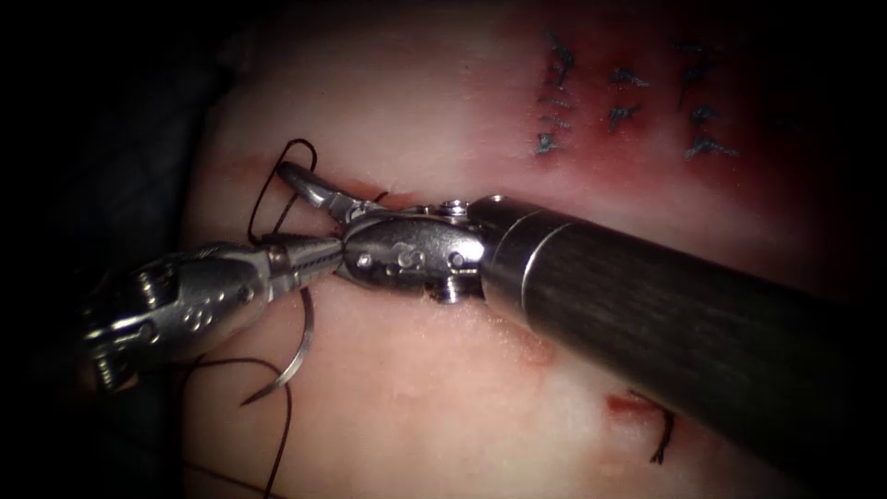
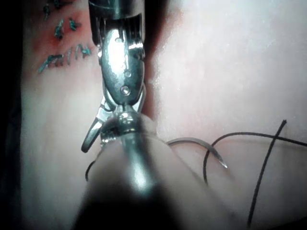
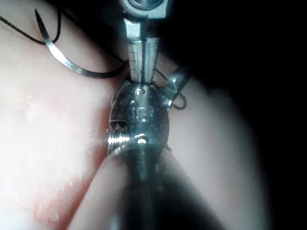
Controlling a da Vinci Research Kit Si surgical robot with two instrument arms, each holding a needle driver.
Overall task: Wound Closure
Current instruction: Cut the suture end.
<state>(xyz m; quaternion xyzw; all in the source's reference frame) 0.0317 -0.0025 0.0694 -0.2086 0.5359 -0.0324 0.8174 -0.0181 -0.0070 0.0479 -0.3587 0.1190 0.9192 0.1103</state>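
Steel of the left tool (image 1: 314,259) is pinching the curved needle (image 1: 297,356) near its blunt end, the jaws pressed together on it; the rest of the curve is hanging below the jaws, free of the tissue (image 1: 416,83), with its point lying at the lower left over the pale surface. The right tool (image 1: 309,189) is reaching across the cut (image 1: 370,196) from the right, its wrist crowding against the left tool's jaws; its jaws are lying along a loop of dark thread (image 1: 277,180), and whether they are pinching it cannot be told. More thread is trailing below the needle toward the lower edge. The right arm's dark shaft (image 1: 665,323) is covering much of the lower right tissue. Finished stitches (image 1: 628,102) are sitting in red fluid (image 1: 647,55) at the upper right, well apart from both tools. A short cut thread end (image 1: 663,439) is lying beside the shaft. Open tissue is remaining above and below the tools.
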